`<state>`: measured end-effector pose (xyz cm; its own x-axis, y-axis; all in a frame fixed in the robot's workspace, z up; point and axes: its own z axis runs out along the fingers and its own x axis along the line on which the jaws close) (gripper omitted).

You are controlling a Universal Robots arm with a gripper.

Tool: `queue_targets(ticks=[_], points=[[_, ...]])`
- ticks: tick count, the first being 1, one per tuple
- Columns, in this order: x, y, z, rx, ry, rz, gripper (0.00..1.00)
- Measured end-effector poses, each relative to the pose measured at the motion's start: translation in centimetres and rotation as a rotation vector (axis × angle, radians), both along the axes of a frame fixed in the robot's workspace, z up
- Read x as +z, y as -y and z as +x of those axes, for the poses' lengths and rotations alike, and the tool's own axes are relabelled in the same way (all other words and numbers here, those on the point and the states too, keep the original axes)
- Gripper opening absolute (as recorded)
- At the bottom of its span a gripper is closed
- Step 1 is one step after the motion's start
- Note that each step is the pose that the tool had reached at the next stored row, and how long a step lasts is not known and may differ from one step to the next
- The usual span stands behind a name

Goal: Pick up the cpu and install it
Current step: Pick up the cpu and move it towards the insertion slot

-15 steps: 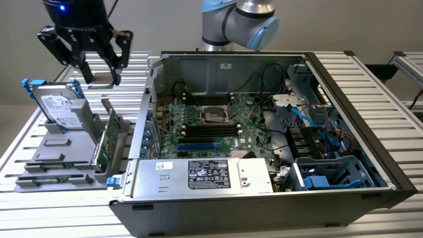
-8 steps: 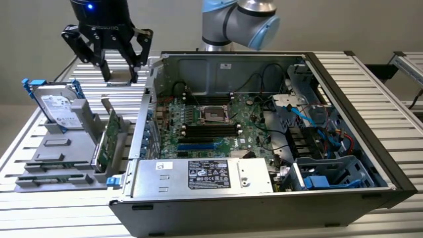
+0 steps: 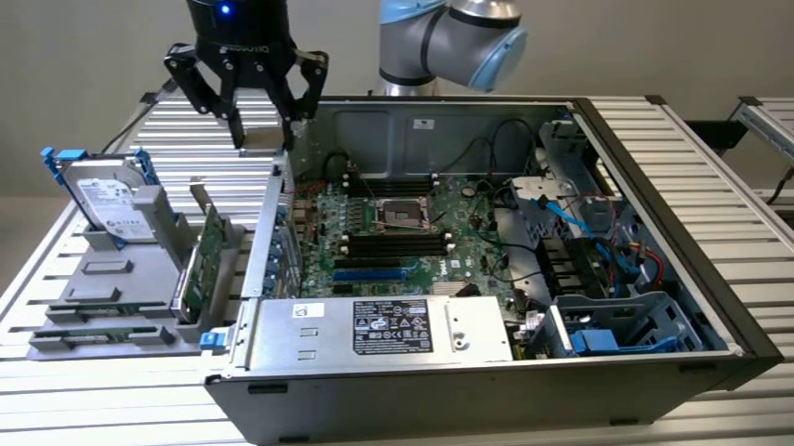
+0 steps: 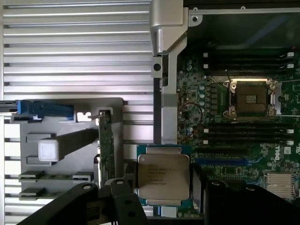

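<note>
- At the far-left corner of the open PC case [image 3: 657, 167], on the exterior view's left, you have the gripper [image 3: 264, 139] hanging above the case's left wall, clear of everything inside.
- Jaws: by the wrist view they're closed onto the cpu [image 4: 163, 176], one finger on each of two opposite edges. The chip lies flat, silver lid facing up toward the wrist cam.
- The edge grip is prob. so nothing touches the contact side and the chip is level for a straight drop.
- Position: the cpu hangs over the case's left wall and the left margin of the mobo [image 3: 478, 232]. It's well apart from the socket [image 3: 403, 212], which lies further right, mid-board between the RAM slots.
- The socket's contact field shows bare, i.e. nothing seated. Pick looks done, install not yet.
- A grey holder [image 3: 112, 279] on the slatted table [image 3: 186, 121], left of the case, props the hard drive [image 3: 106, 190] upright. It also holds the green cards [image 3: 205, 265] on edge, prob. so each can be grabbed from above.
- Writing: white "ROBOTIQ" reads upside down on the gripper body, and white "DELL" shows on the mobo in the wrist view.
- The cpu lid has several etched lines, too fine to read. The PSU [image 3: 385, 325] label, w/ cert. marks, and the drive's white label aren't legible either.
</note>
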<state>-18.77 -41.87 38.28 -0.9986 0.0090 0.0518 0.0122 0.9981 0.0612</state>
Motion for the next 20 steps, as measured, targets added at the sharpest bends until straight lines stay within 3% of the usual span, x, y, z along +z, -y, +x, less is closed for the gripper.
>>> queue_targets(ticks=[7, 20], points=[[-0.12, -0.66, 3.2, 0.0, 0.0, -0.0023, 0.55], [-0.83, -2.19, 9.1, 0.0, 0.0, -0.019, 0.55]])
